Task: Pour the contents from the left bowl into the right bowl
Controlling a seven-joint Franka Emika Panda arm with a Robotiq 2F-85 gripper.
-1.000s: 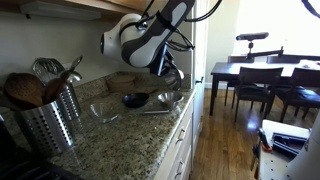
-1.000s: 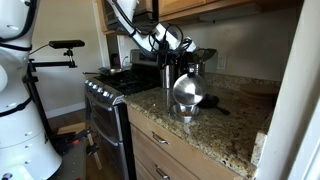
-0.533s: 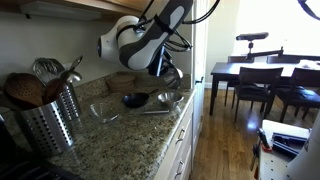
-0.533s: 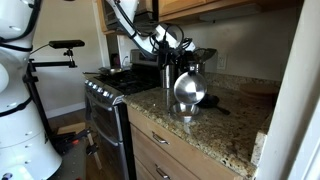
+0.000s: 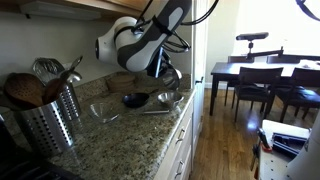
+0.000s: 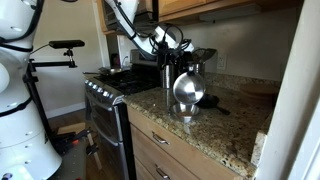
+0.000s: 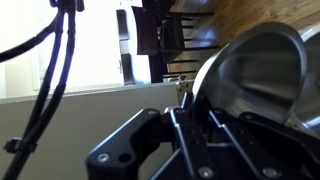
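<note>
**Steel bowl up on edge over counter**

Your gripper [image 7: 193,100] has its fingers clamped on the rim of the steel bowl [image 6: 187,90], held tilted on edge above the counter [image 6: 230,125]. Silvery bowl [image 5: 170,98] sits just below, w/ black frying pan [image 5: 135,99] beside it.
</note>
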